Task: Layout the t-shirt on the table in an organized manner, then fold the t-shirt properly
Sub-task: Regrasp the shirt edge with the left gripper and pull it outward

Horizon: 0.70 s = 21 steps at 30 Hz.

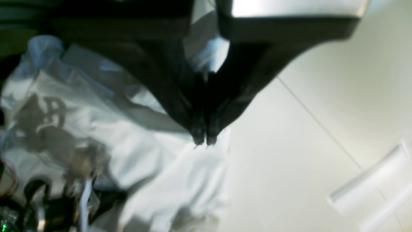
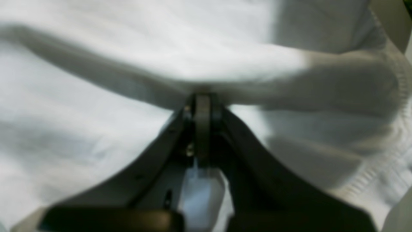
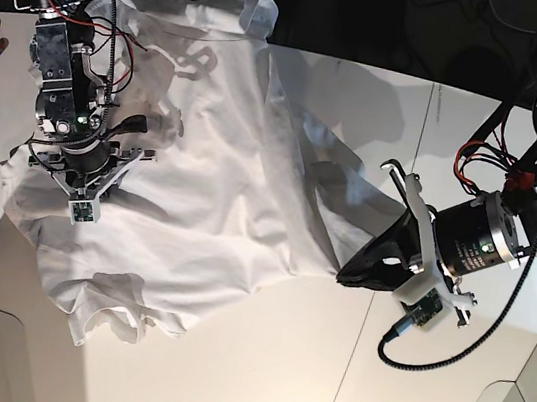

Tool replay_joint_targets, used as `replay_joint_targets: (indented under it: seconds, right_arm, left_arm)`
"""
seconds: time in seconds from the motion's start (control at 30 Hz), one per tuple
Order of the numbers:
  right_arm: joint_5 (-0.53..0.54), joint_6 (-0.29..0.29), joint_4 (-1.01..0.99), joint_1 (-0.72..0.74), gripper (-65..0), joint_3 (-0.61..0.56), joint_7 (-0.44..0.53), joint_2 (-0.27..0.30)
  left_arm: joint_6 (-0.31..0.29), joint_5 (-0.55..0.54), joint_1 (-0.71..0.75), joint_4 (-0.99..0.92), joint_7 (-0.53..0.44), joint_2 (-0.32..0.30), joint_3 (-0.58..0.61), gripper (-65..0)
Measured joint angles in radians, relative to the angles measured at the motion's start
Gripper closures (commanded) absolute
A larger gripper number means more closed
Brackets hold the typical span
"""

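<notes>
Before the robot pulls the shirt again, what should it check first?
1. Left gripper shut on the shirt's edge: ok.
2. Right gripper shut on a fold of cloth: ok.
3. Shirt lying flat: not ok, wrinkled and bunched.
4. Shirt fully on the table: not ok, the far edge reaches past it.
5. Bare table beside the left gripper for spreading: ok.
6. How much cloth the left gripper pinches: cannot tell, too blurred.

White t-shirt (image 3: 205, 151), wrinkled, spread across the white table (image 3: 324, 371); one edge drawn to a point at right, sleeve bunched below.
</notes>
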Motion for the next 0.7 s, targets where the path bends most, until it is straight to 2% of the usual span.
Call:
replay_joint_targets:
  seconds: [0.17, 0.3, 0.43, 0.63, 0.7]
  right_arm:
    - [0.000, 0.000, 0.000, 0.000, 0.0, 0.000, 0.000, 0.000]
    - [0.000, 0.000, 0.000, 0.000, 0.0, 0.000, 0.000, 0.000]
    - [0.000, 0.002, 0.000, 0.000, 0.0, 0.000, 0.000, 0.000]
    - [0.000, 0.002, 0.000, 0.000, 0.0, 0.000, 0.000, 0.000]
    - [0.000, 0.002, 0.000, 0.000, 0.0, 0.000, 0.000, 0.000]
  left_arm:
    - [-0.053, -0.008, 0.000, 0.103, 0.001, 0.000, 0.000, 0.0]
    - [-0.055, -0.150, 0.003, 0.127, 0.045, -0.011, 0.000, 0.0]
    - [-0.057, -0.180, 0.048, 0.126, 0.106, -0.072, 0.000, 0.0]
    - [-0.055, -0.178, 0.129, 0.056, 0.301, -0.176, 0.000, 0.0]
    - [-0.057, -0.155, 0.153, 0.010, 0.302, -0.200, 0.000, -2.0]
